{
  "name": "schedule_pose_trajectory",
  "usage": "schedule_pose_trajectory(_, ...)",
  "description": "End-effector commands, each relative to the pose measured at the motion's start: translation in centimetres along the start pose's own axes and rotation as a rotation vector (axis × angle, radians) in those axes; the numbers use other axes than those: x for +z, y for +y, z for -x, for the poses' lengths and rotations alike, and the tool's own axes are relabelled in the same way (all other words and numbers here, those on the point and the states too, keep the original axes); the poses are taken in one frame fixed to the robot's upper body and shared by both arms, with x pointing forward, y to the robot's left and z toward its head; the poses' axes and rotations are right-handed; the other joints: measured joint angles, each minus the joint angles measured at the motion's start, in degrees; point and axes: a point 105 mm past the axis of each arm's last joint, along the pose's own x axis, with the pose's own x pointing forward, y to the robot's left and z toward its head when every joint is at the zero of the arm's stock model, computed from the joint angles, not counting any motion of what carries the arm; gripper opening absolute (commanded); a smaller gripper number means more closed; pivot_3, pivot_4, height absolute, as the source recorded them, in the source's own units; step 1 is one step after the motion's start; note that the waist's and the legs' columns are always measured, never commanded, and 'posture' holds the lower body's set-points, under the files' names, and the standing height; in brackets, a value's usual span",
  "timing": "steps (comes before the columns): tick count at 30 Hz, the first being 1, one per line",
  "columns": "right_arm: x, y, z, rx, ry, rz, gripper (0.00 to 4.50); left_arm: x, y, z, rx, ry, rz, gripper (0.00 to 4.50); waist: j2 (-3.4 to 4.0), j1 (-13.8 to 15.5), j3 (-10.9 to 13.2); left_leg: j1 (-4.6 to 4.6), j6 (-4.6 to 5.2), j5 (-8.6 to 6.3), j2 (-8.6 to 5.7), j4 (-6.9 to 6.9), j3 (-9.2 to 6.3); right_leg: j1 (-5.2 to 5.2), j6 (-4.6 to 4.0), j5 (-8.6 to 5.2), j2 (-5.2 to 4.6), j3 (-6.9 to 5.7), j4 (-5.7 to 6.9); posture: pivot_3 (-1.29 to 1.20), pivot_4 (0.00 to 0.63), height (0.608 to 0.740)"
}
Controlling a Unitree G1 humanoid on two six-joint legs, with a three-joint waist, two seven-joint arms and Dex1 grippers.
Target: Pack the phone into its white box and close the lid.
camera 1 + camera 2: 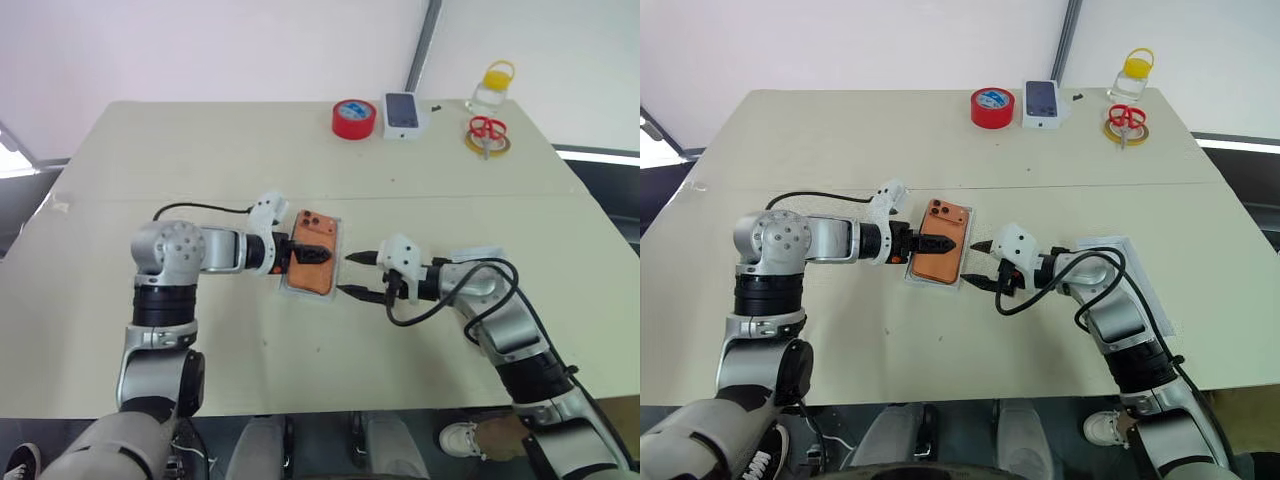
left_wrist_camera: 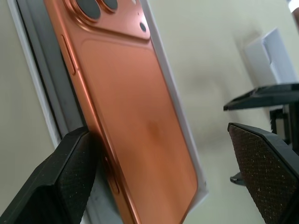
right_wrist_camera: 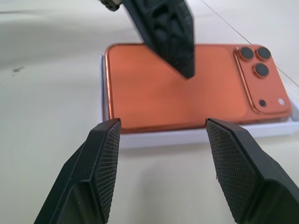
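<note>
Lying camera-side up in the white box (image 1: 962, 262) at frame centre: phone (image 1: 938, 252), flanked by open left gripper (image 1: 937, 243) and open right gripper (image 1: 978, 263).

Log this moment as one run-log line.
phone: lying camera-side up in white box | left gripper: open over phone | right gripper: open beside box, empty | lid: off, under right arm

lid (image 1: 1137, 262) partly behind right arm
</note>
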Motion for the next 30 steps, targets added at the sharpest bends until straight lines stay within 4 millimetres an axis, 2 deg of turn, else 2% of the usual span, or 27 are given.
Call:
schedule_pose_trajectory(1,1.3,-0.2,-0.1,-0.006,-0.040,0.047,3.03,-0.1,0.0,0.5,-0.002,0.028,0.002,4.46,0.00,0.0,0.0,0.00,0.00,0.00,-0.01,0.00,0.00,0.00,0.00,0.00,0.00,0.00,0.00,0.00,0.150,0.740)
schedule_pose_trajectory(6,1.3,-0.1,-0.2,-0.002,-0.042,0.047,3.03,2.2,-0.6,1.8,-0.048,-0.042,0.006,4.46,-0.02,-0.1,0.0,0.00,0.00,0.00,0.01,0.00,0.00,0.00,0.00,0.00,0.02,0.00,0.01,0.00,0.150,0.740)
schedule_pose_trajectory(11,1.2,0.1,-0.3,0.003,-0.040,0.045,3.03,3.3,0.0,3.5,-0.021,-0.070,-0.017,4.46,-0.01,-0.2,0.0,-0.01,0.00,0.00,0.01,0.00,0.00,-0.02,0.00,0.00,0.03,0.00,0.01,0.00,0.150,0.740)
schedule_pose_trajectory(13,1.2,0.1,-0.3,0.003,-0.040,0.044,3.03,3.3,0.5,4.3,-0.001,-0.066,-0.035,4.46,-0.01,-0.2,0.0,0.00,-0.01,0.01,0.01,0.00,0.00,-0.02,0.00,0.00,0.02,0.00,0.02,0.00,0.150,0.740)
schedule_pose_trajectory(17,1.1,-0.3,-0.3,-0.016,-0.037,0.051,3.03,3.4,3.0,5.4,0.116,-0.107,-0.092,4.46,0.00,-0.2,0.0,0.00,-0.04,0.02,0.02,-0.01,0.00,-0.05,0.00,0.00,0.03,0.00,0.05,0.00,0.150,0.740)
schedule_pose_trajectory(18,1.2,-0.8,-0.3,-0.037,-0.041,0.054,2.77,3.5,4.3,5.6,0.183,-0.141,-0.149,4.23,0.01,-0.3,0.0,0.00,-0.05,0.03,0.02,-0.01,0.00,-0.05,0.00,0.00,0.03,0.00,0.05,0.00,0.150,0.740)
schedule_pose_trajectory(20,1.3,-1.3,-0.2,-0.062,-0.046,0.055,2.08,3.5,5.6,5.8,0.239,-0.182,-0.224,3.58,0.02,-0.3,0.0,0.02,-0.12,0.06,0.03,-0.04,0.04,-0.06,-0.01,0.00,0.02,0.04,0.05,0.00,0.150,0.740)
schedule_pose_trajectory(22,1.3,-1.6,-0.2,-0.079,-0.041,0.081,1.18,3.8,6.7,5.8,0.268,-0.252,-0.268,2.63,0.01,0.0,0.1,0.00,-0.39,0.21,0.04,-0.06,0.04,-0.08,-0.05,-0.02,0.01,0.04,0.04,0.00,0.150,0.740)
schedule_pose_trajectory(24,0.7,-2.2,-0.2,-0.113,-0.006,0.104,0.15,3.2,8.2,5.5,0.335,-0.266,-0.380,1.64,0.01,0.1,0.1,-0.09,-0.37,0.21,0.03,-0.04,0.02,-0.11,-0.07,-0.02,-0.01,0.02,0.01,0.00,0.150,0.740)
schedule_pose_trajectory(25,0.2,-2.5,-0.2,-0.127,0.026,0.133,0.00,2.8,8.8,5.3,0.365,-0.269,-0.468,1.07,0.01,0.1,0.1,-0.09,-0.37,0.21,0.00,-0.04,0.05,-0.14,-0.15,-0.06,-0.08,0.03,0.01,0.00,0.150,0.740)
schedule_pose_trajectory(27,-0.4,-2.7,-0.2,-0.134,0.061,0.171,0.00,1.9,9.4,4.6,0.385,-0.247,-0.586,0.09,0.01,0.1,0.1,-0.11,-0.33,0.18,-0.02,-0.04,0.09,-0.15,-0.23,-0.09,-0.12,0.04,-0.01,0.00,0.150,0.740)
schedule_pose_trajectory(30,-1.0,-2.7,-0.4,-0.132,0.094,0.187,0.00,0.2,9.5,2.9,0.340,-0.175,-0.674,0.03,0.01,0.2,0.1,-0.16,-0.08,0.05,-0.04,-0.04,0.10,-0.20,-0.24,-0.09,-0.14,0.03,0.00,0.00,0.150,0.740)
